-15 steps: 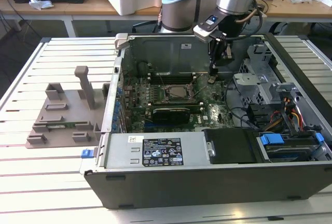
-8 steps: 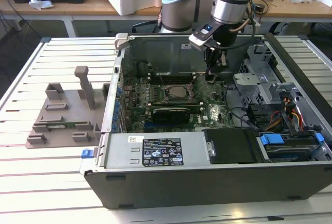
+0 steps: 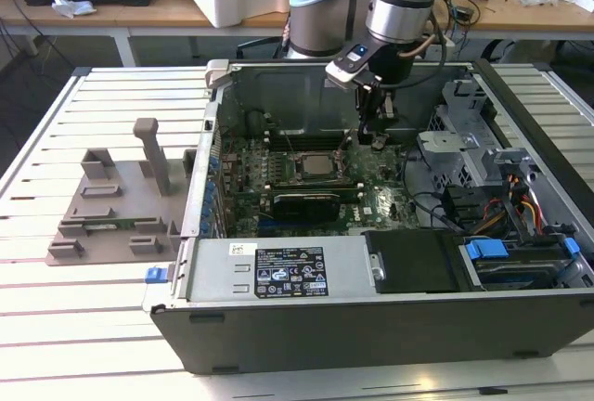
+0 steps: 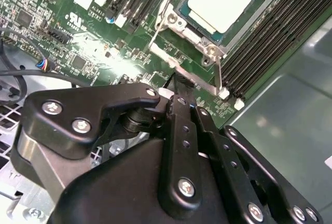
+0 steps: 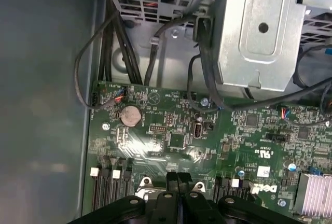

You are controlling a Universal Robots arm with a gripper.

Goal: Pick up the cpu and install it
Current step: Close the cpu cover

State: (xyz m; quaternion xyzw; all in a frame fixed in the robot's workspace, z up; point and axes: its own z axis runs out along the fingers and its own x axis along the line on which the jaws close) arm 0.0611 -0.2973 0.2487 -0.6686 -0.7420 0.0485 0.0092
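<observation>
Second wrist view: the end effector (image 4: 174,81), closed on nothing, hovers near the seated cpu (image 4: 222,0).

Slatted table (image 3: 83,345) bears case (image 3: 371,331) (open) beside grey holder (image 3: 102,206).

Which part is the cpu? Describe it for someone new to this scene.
Look inside the open computer case, on the green motherboard. The cpu sits in the metal-framed socket near its middle: a flat silver square, unlike the long black slots beside it.
</observation>
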